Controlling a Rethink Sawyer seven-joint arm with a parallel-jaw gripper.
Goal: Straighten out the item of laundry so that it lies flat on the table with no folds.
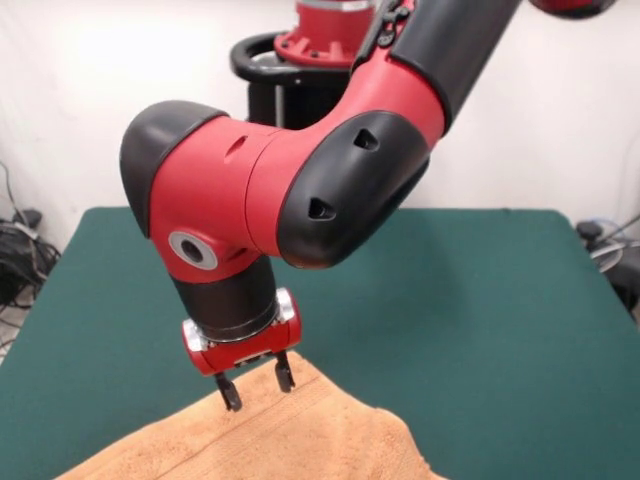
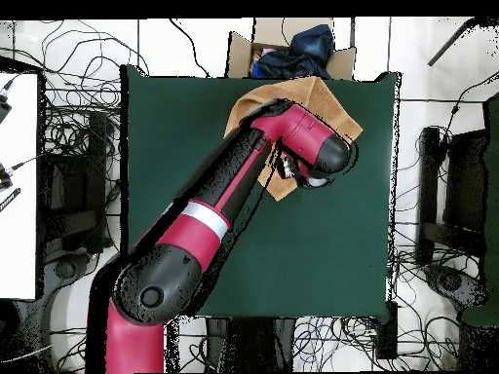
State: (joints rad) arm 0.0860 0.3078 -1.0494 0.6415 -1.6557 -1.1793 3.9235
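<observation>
The peach-tan towel [image 1: 290, 445] lies rumpled at the table's near edge in the front view, raised in a hump, and the picture's bottom cuts it off. In the overhead view the towel [image 2: 326, 105] lies at the top edge of the dark green table [image 2: 185, 136], partly under my arm. My gripper [image 1: 257, 385] points down, open, with its fingertips [image 1: 230, 398] right at the towel's far edge and nothing between them. In the overhead view the arm's wrist hides the gripper. The table [image 1: 490, 320] shows bare green beyond the towel.
A cardboard box [image 2: 336, 60] holding dark blue cloth stands just past the table's top edge in the overhead view. Cables and equipment lie on the floor around the table. My arm's elbow [image 1: 300, 180] hangs large over the table's middle.
</observation>
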